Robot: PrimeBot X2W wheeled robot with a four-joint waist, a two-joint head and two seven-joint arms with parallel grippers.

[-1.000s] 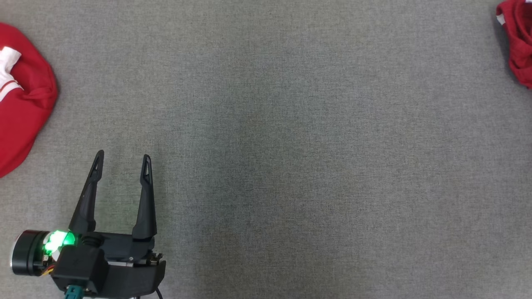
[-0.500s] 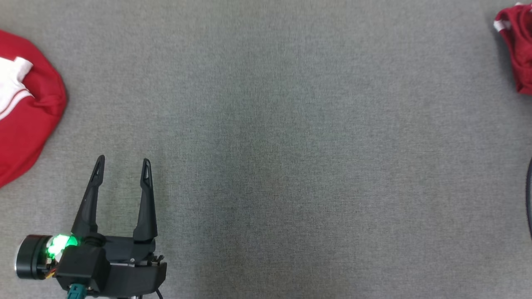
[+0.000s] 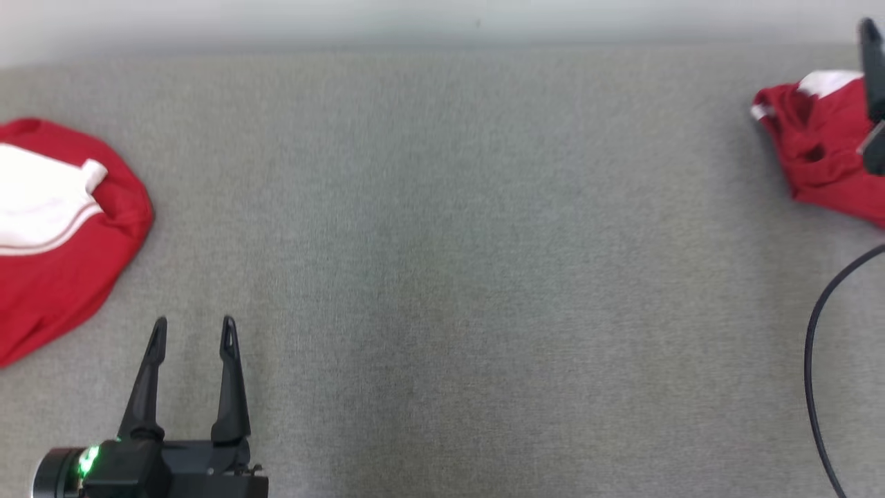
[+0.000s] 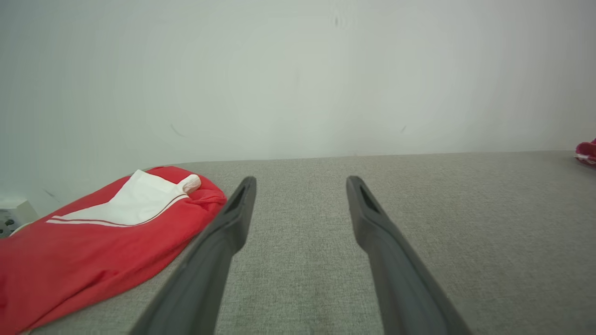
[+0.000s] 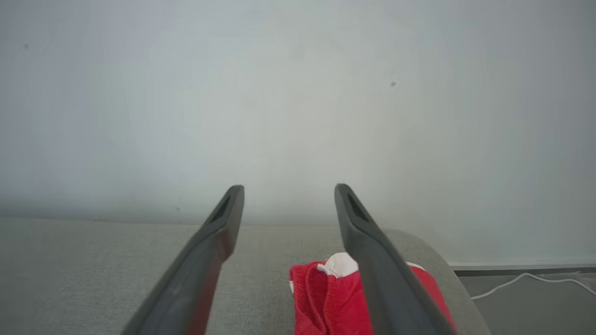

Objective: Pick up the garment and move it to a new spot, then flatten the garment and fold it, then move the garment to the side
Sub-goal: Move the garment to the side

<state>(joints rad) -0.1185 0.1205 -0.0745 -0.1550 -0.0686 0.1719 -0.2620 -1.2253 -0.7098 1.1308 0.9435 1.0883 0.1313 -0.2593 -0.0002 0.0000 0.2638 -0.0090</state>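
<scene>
The head camera has tilted up since a second ago, bringing a strip of pale wall (image 3: 442, 21) into sight above the grey cloth-covered table (image 3: 442, 242), so everything sits lower in that view. The crumpled red garment (image 3: 816, 145) lies in a heap at the table's far right end, near the rounded corner. One dark finger (image 3: 873, 69) of the right gripper (image 5: 289, 187) now shows at the frame's right edge, over the heap. In the right wrist view the jaws stand wide apart above the cloth, gripping nothing. A black cable (image 3: 812, 346) has also come into sight, low on the right. The left gripper (image 3: 193, 321) waits low on the left, jaws spread and empty, beside a second red garment (image 3: 62, 277) with a white panel.
</scene>
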